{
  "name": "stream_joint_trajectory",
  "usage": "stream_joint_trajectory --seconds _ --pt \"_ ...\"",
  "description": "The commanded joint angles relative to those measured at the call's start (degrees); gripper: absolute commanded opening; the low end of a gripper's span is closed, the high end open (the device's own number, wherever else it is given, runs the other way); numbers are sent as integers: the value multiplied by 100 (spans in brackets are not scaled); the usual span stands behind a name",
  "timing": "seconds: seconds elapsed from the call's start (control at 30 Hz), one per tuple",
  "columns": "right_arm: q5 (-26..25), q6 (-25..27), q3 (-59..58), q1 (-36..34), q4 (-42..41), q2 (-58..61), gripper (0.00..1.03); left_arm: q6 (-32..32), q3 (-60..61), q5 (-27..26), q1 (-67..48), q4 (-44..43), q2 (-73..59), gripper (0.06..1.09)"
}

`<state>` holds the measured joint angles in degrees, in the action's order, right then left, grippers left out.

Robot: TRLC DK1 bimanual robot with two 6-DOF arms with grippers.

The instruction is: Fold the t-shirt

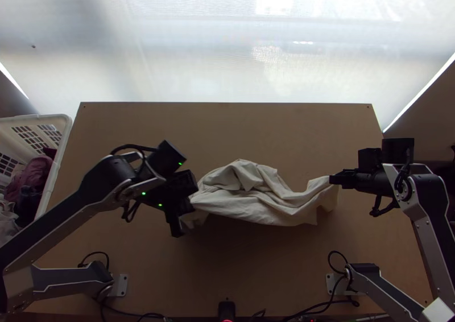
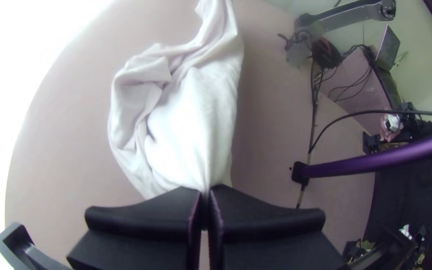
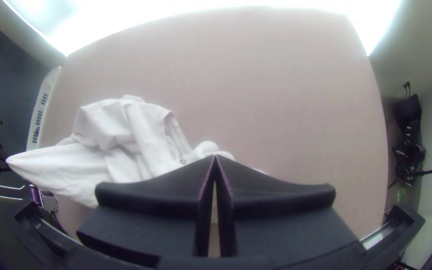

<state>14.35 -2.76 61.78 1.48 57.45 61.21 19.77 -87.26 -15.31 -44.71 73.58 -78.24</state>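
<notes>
Across a light wooden table (image 1: 227,128), we are seeing the cream t-shirt (image 1: 250,194) hanging bunched between the arms. The left gripper (image 2: 205,192) is pinching one end and the right gripper (image 3: 215,159) the opposite end, both pairs of fingers closing narrowly on fabric; we are judging that these separated holds are serving to straighten the crumpled middle before folding.
</notes>
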Motion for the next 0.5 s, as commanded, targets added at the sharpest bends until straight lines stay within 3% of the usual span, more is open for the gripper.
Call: stream_joint_trajectory --seconds 0.0,0.27,0.47 --pt "15 -101 -52 134 91 -30 3 1055 -432 -209 911 737 924 10" --pt "15 -365 432 -315 21 -118 3 1653 -915 -279 2080 570 942 10" --pt "42 -409 273 -227 -76 110 3 2347 -819 -315 2722 482 942 10"
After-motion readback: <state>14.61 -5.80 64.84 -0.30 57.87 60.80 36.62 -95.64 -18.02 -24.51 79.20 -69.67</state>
